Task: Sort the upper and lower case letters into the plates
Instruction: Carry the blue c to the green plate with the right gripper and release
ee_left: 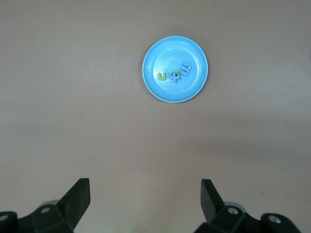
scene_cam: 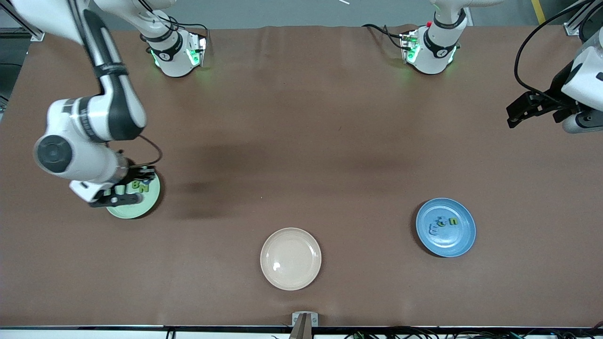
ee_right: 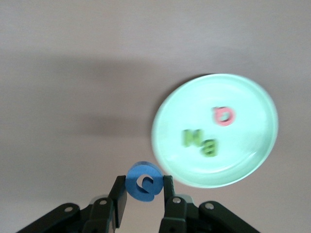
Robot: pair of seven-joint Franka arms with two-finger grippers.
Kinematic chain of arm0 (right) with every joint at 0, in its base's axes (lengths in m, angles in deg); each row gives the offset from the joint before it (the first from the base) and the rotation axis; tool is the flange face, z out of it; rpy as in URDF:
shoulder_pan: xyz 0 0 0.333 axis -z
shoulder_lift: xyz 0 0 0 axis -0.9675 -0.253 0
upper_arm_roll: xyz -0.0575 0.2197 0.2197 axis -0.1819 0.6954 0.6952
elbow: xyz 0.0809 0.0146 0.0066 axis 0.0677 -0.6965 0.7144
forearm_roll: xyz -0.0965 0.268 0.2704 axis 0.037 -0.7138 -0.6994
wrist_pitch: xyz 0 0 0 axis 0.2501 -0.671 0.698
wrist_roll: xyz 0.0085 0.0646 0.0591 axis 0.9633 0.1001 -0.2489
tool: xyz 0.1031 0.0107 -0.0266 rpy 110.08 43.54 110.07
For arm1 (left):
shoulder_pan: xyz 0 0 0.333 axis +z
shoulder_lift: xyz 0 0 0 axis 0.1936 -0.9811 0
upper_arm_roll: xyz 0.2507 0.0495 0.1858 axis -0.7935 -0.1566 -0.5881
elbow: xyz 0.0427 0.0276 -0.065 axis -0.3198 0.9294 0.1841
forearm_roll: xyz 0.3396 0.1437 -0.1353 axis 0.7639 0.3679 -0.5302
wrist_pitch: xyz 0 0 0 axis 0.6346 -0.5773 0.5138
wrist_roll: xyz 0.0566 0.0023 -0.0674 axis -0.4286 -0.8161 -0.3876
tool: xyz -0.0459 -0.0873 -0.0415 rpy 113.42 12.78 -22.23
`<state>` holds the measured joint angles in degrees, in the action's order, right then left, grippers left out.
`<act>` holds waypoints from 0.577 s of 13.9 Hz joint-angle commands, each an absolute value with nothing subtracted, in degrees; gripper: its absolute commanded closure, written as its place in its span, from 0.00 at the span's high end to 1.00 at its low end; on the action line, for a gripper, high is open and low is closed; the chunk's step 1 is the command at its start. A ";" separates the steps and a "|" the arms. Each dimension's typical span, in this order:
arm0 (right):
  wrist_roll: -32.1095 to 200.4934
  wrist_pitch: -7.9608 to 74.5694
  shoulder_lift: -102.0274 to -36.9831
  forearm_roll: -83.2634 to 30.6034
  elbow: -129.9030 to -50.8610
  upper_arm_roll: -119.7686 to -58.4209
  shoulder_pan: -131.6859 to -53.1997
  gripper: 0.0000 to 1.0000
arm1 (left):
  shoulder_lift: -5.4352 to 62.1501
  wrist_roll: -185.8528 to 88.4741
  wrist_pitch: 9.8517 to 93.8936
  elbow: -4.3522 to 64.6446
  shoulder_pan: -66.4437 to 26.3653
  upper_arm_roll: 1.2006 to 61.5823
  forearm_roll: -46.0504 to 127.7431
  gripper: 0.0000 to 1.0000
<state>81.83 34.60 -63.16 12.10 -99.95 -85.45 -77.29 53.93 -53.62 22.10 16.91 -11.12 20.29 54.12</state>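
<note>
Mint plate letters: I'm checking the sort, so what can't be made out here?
- Front view: the right gripper and wrist cover part of the mint plate.
- Right wrist view: motion blur smears its green letters.
- Front view: blue plate letters too small to read.

I work in a robotics lab, not a home. My two arm bases [scene_cam: 176, 54] are bolted along one edge of a wide table [scene_cam: 301, 141] under a plain brown cover, green status lights glowing on them and black cables [scene_cam: 381, 30] trailing off. Below my spread left jaws lies that brown sheet with a blue plate on it, and aluminium framing [scene_cam: 572, 23] stands at the table's corner.
</note>
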 commanded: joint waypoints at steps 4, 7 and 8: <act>68.06 52.49 -68.53 12.71 -108.87 -84.00 -66.04 0.20 | 55.47 -52.43 21.72 17.27 -11.16 20.01 53.18 1.00; 63.83 56.45 -72.13 12.71 -108.78 -84.00 -63.14 0.20 | 55.47 -52.26 21.55 15.95 -11.08 19.92 53.18 1.00; 63.30 57.68 -73.10 12.63 -108.87 -84.00 -62.52 0.21 | 55.47 -52.26 21.55 16.04 -11.08 19.92 53.18 1.00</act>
<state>65.01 55.94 -72.09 12.11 -108.74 -85.32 -64.78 54.52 -53.62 22.10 16.26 -11.13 20.29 54.12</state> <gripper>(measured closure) 0.652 0.000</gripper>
